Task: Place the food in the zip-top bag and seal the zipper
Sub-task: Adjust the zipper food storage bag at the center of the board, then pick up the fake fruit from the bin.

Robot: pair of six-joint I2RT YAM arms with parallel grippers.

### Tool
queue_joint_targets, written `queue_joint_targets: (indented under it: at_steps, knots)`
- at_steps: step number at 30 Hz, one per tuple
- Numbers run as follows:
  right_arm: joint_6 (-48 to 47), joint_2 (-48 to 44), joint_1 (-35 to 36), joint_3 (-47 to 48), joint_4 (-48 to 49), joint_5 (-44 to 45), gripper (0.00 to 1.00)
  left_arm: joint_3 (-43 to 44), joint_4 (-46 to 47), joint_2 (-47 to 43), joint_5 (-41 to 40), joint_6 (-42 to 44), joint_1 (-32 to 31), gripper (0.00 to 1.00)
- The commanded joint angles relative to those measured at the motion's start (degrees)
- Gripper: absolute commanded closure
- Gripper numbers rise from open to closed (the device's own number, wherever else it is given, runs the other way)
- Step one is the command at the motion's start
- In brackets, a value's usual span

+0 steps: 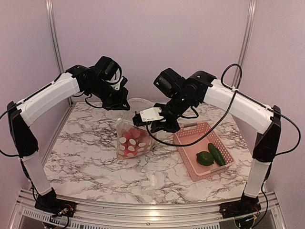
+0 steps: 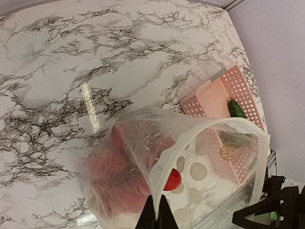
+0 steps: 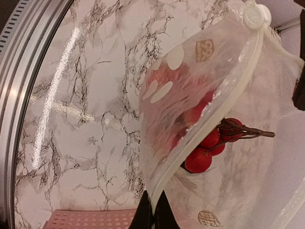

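Bag (image 1: pixel 132 138) w/ red food (image 2: pixel 172 180) inside, mouth open, L gripper (image 1: pixel 120 105) & R gripper (image 1: pixel 140 119) each clenched on its rim; pepper (image 1: pixel 205 158), cucumber (image 1: pixel 216 153) in basket (image 1: pixel 190 138).

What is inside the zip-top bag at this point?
Red berries on a brown stem sit near the mouth of the zip-top bag. Deeper down is a red mass; the dotted, wrinkled plastic hides which pieces it holds.

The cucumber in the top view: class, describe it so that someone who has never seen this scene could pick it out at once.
Start at the marble table, then go to the pink basket on its right side. Two green toys lie side by side in it: the cucumber is the long, darker one on the right, not the rounder, lighter green pepper beside it.
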Motion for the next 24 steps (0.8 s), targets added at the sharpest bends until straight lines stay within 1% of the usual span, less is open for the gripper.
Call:
queue_joint_targets:
  at_steps: [1, 3, 7, 11, 16, 21, 24]
  knots:
    - [1.2, 0.6, 0.2, 2.3, -1.8, -0.1, 0.90, -1.1, -0.7, -1.3, 0.0, 1.0, 0.3, 1.00]
    - [2.6, 0.9, 0.1, 2.6, -1.5, -0.3, 0.83, -2.7, -0.5, -1.3, 0.2, 1.0, 0.3, 1.00]
    - [5.0, 0.8, 0.1, 4.3, -2.1, -1.3, 0.75, -5.0, -0.3, -1.2, -0.2, 1.1, 0.3, 1.00]
    - [5.5, -1.9, 0.1, 2.3, -1.6, -0.1, 0.67, -4.7, 0.1, -0.8, -1.0, 0.9, 0.3, 1.00]
    - [7.7, -7.6, -2.4, -2.2, 0.2, 0.0, 0.64, -3.7, 0.3, -0.5, -1.5, 0.8, 0.3, 1.00]
    - [10.3, -11.4, -8.7, -5.0, 1.0, -0.9, 0.62, -3.8, 0.4, -0.6, -2.0, 0.8, 0.3, 1.00]
    - [10.5, -13.4, -13.4, -9.1, 1.2, -1.7, 0.62, -4.1, 0.6, -0.5, -2.0, 0.6, 0.3, 1.00]
